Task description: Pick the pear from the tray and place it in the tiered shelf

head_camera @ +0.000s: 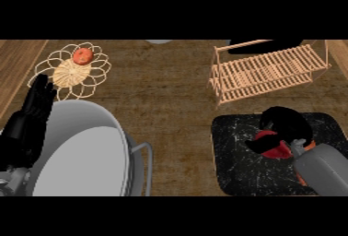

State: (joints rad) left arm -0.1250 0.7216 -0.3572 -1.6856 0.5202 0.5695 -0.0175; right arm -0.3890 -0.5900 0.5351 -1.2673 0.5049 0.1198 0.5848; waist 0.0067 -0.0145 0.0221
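A red pear [278,151] lies over the black tray [234,161] at the lower right. My right hand [288,122] is curled down over it, and a black finger crosses the fruit so that only two red patches show. Whether the pear still touches the tray is hidden by the hand. The slatted wooden tiered shelf [265,71] stands behind the tray at the upper right, apart from the hand. At the left edge my left hand [35,113] rests open with its fingers up.
A big grey pot [85,152] with a side handle fills the lower left, close to my left hand. At the back left, a wire flower-shaped basket [73,73] holds a reddish round fruit [83,56]. Bare wooden counter [170,101] lies between pot, tray and shelf.
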